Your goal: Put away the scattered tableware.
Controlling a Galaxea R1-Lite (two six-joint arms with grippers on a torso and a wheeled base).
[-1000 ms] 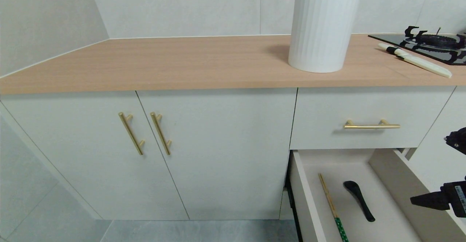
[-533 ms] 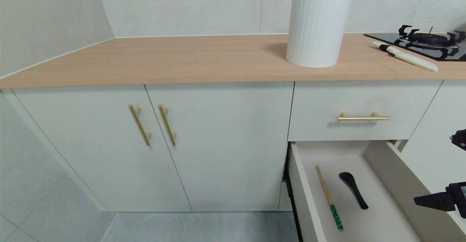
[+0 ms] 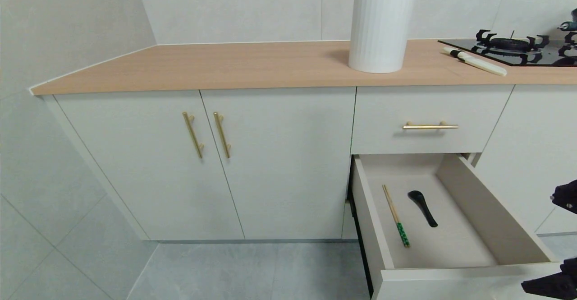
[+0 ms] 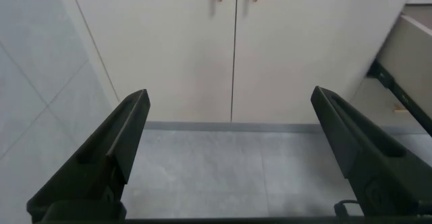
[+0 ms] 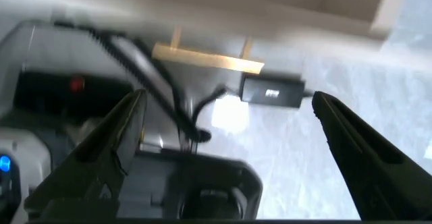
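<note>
Shutting the drawer point(image 3: 487, 214) now would strand the knife point(image 3: 478, 63) on the counter point(image 3: 225, 65) above; right tool point(image 5: 223, 150) and left tool point(image 4: 233, 153) both gape, empty.

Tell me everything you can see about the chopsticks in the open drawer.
The chopsticks are a pair of slim sticks lying close together. They look like pale wood or bamboo, with green patterned ends toward the drawer's front. They lie flat on the floor of the open drawer, running front to back near its left wall. The black spoon lies to their right, apart from them. Nothing else touches them.
</note>
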